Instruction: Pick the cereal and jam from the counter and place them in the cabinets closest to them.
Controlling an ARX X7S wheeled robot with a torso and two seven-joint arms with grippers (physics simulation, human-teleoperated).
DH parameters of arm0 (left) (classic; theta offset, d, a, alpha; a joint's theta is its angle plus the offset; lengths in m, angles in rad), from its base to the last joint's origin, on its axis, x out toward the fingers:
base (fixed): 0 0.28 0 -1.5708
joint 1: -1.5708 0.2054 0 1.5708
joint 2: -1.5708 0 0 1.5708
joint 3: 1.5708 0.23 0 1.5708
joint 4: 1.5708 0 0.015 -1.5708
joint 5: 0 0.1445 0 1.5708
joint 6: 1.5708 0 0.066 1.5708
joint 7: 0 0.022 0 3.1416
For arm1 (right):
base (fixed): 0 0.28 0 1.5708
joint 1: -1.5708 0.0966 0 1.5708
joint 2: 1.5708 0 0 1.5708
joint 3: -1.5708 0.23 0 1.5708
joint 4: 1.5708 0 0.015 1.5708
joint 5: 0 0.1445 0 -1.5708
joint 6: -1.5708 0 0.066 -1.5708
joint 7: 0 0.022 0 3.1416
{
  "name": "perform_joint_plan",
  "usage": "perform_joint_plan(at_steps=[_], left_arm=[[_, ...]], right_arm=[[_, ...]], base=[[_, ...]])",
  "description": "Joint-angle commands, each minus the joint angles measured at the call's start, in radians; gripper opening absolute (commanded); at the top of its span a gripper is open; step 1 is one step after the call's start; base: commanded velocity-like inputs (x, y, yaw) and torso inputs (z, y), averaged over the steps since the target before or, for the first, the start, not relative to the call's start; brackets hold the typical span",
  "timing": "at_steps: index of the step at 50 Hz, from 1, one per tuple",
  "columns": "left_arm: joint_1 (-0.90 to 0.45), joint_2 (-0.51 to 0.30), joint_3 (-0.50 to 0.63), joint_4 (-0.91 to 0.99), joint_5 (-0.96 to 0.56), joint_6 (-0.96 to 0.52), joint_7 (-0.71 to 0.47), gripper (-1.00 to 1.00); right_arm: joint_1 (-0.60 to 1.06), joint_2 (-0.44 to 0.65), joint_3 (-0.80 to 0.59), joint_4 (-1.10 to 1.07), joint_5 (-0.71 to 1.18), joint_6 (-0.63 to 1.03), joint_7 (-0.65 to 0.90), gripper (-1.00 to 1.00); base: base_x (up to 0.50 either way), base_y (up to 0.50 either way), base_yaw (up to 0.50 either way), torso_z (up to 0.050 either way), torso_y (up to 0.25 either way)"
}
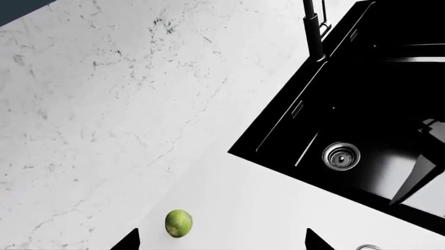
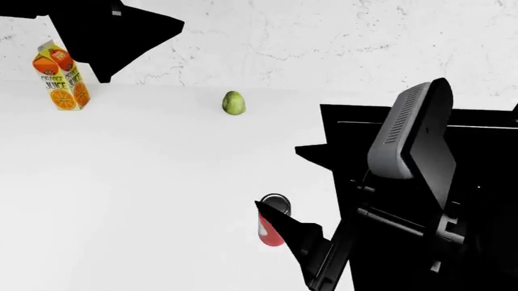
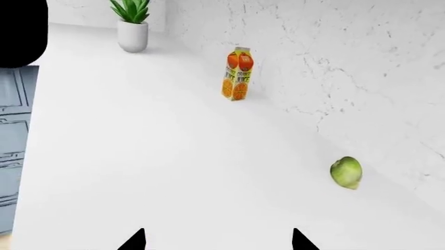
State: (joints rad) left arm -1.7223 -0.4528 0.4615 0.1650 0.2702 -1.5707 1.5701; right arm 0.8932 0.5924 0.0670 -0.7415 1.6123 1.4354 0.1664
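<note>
The jam (image 2: 267, 225), a small red jar with a grey lid, stands on the white counter (image 2: 145, 182) near the black sink (image 2: 486, 182). A dark part of my right arm (image 2: 404, 139) covers the jar's right side. My right gripper (image 3: 217, 240) is open and empty above bare counter. My left gripper (image 1: 222, 240) is open and empty, high over the counter beside the sink (image 1: 361, 104). A sliver of grey lid (image 1: 368, 247) shows at that view's edge. My left arm (image 2: 105, 30) shows dark at the head view's top left. The cereal is out of view.
A small green fruit (image 2: 233, 103) lies near the marble back wall; it also shows in the left wrist view (image 1: 178, 223) and the right wrist view (image 3: 346, 172). An orange juice carton (image 2: 62, 76) stands at the back left. A potted plant (image 3: 132, 23) stands beyond it. A black faucet (image 1: 313, 31) rises by the sink.
</note>
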Motion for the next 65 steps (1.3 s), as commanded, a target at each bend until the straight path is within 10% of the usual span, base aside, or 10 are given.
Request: perform_joint_plan(at_steps=[1,65], left_arm=[[-0.001,-0.002,0.003,0.001,-0.002,0.0,0.0,1.0],[0.025,0.005,-0.014,0.012,0.011,0.0,0.0,1.0]], right_arm=[[-0.059,-0.017,-0.017,-0.027,-0.116,-0.023,-0.084,1.0],[-0.278,-0.022,-0.346,0.074,-0.7,-0.317,-0.335,1.0]], base=[[0.0,0.0,0.0,0.0,0.0],[0.0,0.0,0.0,0.0,0.0]])
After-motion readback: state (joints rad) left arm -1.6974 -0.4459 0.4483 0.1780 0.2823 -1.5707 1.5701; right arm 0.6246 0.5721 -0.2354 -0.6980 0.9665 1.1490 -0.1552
